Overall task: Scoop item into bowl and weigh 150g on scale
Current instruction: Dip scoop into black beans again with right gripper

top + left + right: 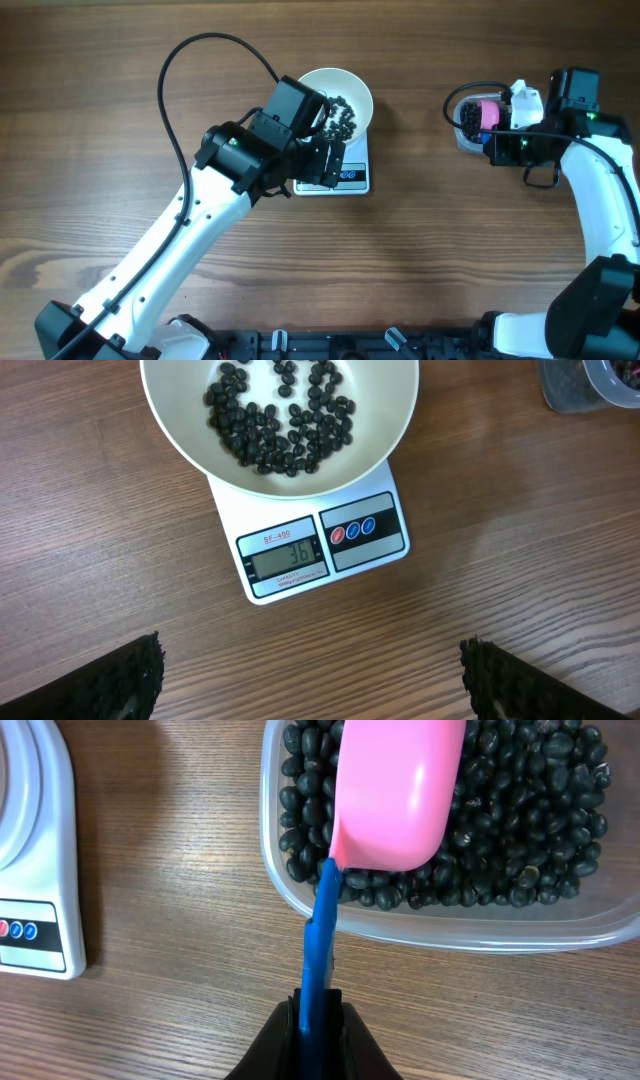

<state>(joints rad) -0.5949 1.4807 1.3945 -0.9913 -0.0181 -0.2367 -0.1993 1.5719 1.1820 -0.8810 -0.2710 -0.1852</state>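
The white bowl stands on the white scale and holds a thin layer of black beans. The bowl's rim overhangs the scale, whose display reads 36. My left gripper hovers open above the table in front of the scale, with nothing between its fingers. My right gripper is shut on the blue handle of a pink scoop. The scoop lies tilted over the beans in the clear tub.
The tub sits at the far right of the wooden table, with the pink scoop in it. The left arm crosses the table's left half, and its black cable arcs above it. A corner of the scale shows left of the tub.
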